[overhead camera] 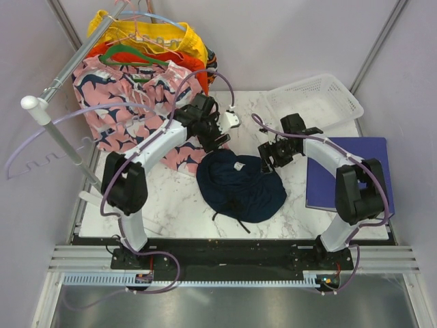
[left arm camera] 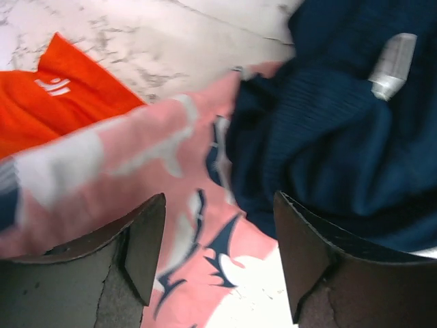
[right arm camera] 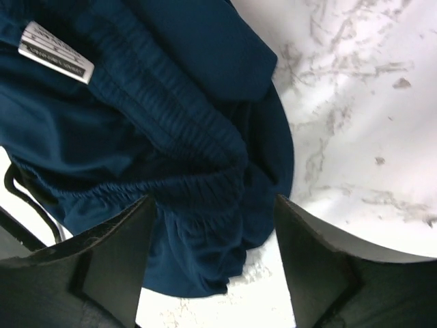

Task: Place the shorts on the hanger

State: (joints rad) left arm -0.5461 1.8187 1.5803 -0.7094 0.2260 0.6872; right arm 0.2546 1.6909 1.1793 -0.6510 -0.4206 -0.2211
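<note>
Here, one pair of navy shorts (overhead camera: 240,186) lies bunched on the marble table (overhead camera: 171,205) at the centre of the overhead view, its white label (overhead camera: 238,166) facing up and a drawstring (overhead camera: 229,217) trailing from its lower edge. One pale hanger (overhead camera: 68,116) hangs off the rail (overhead camera: 82,58) at the left of the frame, well apart from the shorts. Several other pairs hang at the upper left, including pink floral-print shorts (overhead camera: 116,102), orange shorts (overhead camera: 198,75) and yellow shorts (overhead camera: 171,34), with one green hanger (overhead camera: 133,56) and one light blue hanger (overhead camera: 164,19) among them. One white basket (overhead camera: 321,102) and one blue mat (overhead camera: 375,147) sit at the right.

There are two arms. The left arm (overhead camera: 157,147) reaches up and to the right, bent at the elbow, so the left jaws hang over the upper left edge of the shorts. In the left wrist view they stand apart and hold nothing; pink fabric lies below them and the navy cloth runs under the right finger. The right arm (overhead camera: 328,154) bends leftward, putting the right jaws at the upper right edge of the shorts. They too stand apart, unclamped, with the gathered elastic waistband (right arm camera: 198,164) lying between and below the fingers.
</note>
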